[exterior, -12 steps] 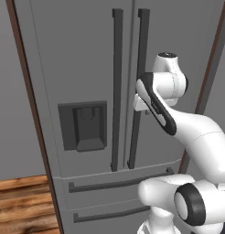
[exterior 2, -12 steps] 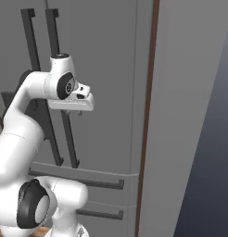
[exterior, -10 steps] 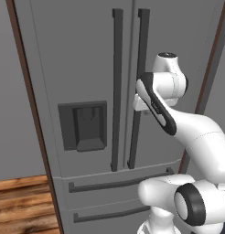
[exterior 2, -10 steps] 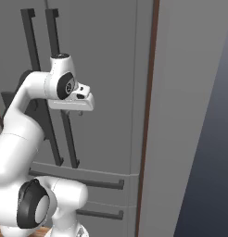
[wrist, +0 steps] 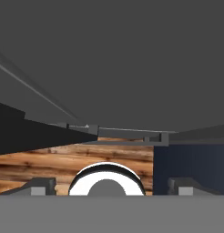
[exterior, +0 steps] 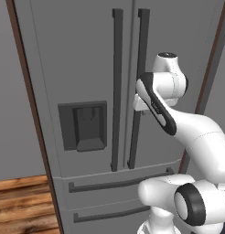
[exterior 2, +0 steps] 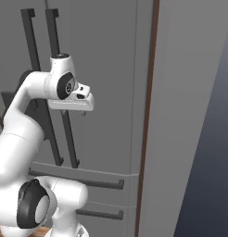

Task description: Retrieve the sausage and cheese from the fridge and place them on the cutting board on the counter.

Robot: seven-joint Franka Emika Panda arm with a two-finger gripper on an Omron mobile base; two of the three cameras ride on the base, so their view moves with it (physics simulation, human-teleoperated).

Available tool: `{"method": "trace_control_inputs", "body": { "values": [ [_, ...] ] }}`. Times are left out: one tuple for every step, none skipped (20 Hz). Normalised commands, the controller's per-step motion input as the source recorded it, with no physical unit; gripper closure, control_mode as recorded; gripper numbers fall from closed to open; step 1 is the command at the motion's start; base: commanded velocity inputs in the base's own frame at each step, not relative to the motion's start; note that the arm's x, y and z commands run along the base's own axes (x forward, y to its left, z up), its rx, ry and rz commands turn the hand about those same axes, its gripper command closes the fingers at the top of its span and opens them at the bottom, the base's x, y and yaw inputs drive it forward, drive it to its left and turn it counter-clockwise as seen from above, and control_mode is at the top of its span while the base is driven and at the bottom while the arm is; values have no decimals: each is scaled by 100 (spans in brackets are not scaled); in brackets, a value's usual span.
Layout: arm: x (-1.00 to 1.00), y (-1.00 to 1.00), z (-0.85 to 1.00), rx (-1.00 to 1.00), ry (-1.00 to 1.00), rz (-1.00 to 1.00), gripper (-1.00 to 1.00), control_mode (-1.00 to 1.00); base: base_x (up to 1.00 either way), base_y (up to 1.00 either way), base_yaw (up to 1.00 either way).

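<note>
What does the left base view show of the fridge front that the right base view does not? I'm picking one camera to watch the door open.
Left base view more fully: the dark dispenser panel in the left door and a patch of wooden floor at lower left. Right base view more fully: the fridge's right edge with a brown trim strip and the grey side wall beyond it. Both: the closed doors, the two long dark vertical handles, the bottom drawer handles, and the arm raised beside the right door's handle.
</note>
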Motion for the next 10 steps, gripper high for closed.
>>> {"method": "trace_control_inputs", "body": {
  "values": [
    [0,0,0,0,0,0,-100,100,0,0,0],
    [0,0,0,0,0,0,-100,100,0,0,0],
    [0,0,0,0,0,0,-100,100,0,0,0],
    [0,0,0,0,0,0,-100,100,-9,0,0],
    [0,0,0,0,0,0,-100,100,-25,0,0],
    [0,0,0,0,0,0,-100,100,-41,0,0],
    [0,0,0,0,0,0,-100,100,-44,0,0],
    [0,0,0,0,0,0,-100,100,-46,0,0],
    [0,0,0,0,0,0,-100,100,-70,0,0],
    [0,0,0,0,0,0,-100,100,-73,0,0]
  ]
}}
